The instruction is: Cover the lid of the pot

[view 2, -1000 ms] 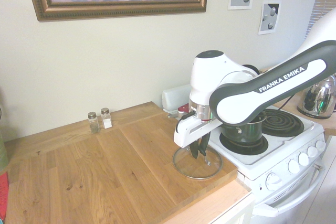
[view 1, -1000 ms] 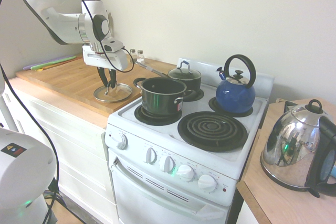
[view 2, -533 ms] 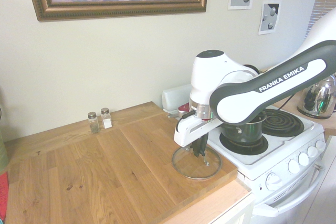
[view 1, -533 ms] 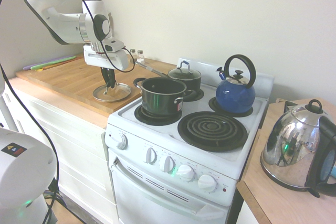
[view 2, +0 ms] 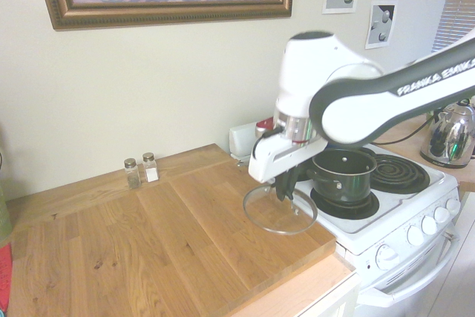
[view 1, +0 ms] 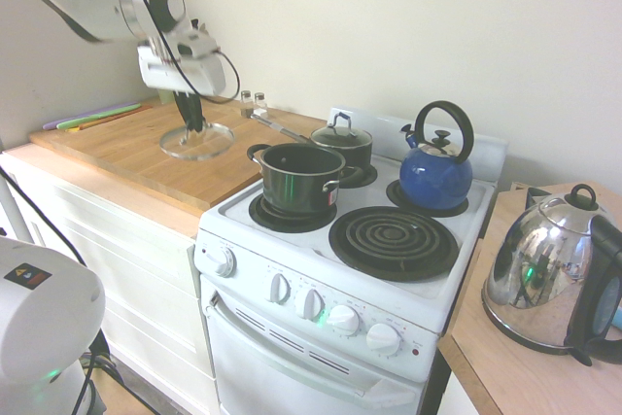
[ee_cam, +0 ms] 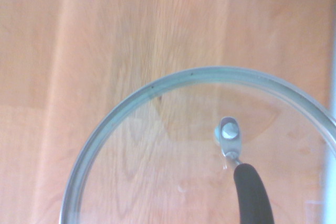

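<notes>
1. The gripper (view 2: 285, 192) has its fingers closed on the small dark handle of the lid (view 2: 280, 211), pinching it from above with the hand pointing almost straight down.

2. The lid hangs level under the fingers, clear of the wooden counter (view 2: 148, 243). In the wrist view its metal rim (ee_cam: 157, 88) and one handle bracket (ee_cam: 229, 132) show sharply, with bare wood grain under the glass.

3. The pot (view 1: 297, 177) stands open on the front burner of the stove (view 1: 408, 298) nearest the counter. One loop handle faces the counter and the other faces the big coil burner. It is near the lid but not under it.

4. The step in hand, as I judge it, is carrying the lid sideways over the pot. The lid should clear the shiny pot rim with room to spare before crossing, so its edge does not clip the near wall.

5. Keeping the glass level matters, because a pinch on a narrow arched handle lets the lid swing.

6. Centre the lid over the pot mouth before lowering, and come down slowly so the rim seats all round.

7. The smaller lidded pot (view 1: 342, 143) and the blue kettle (view 1: 435, 174) sit behind; the path should stay in front of them.
</notes>
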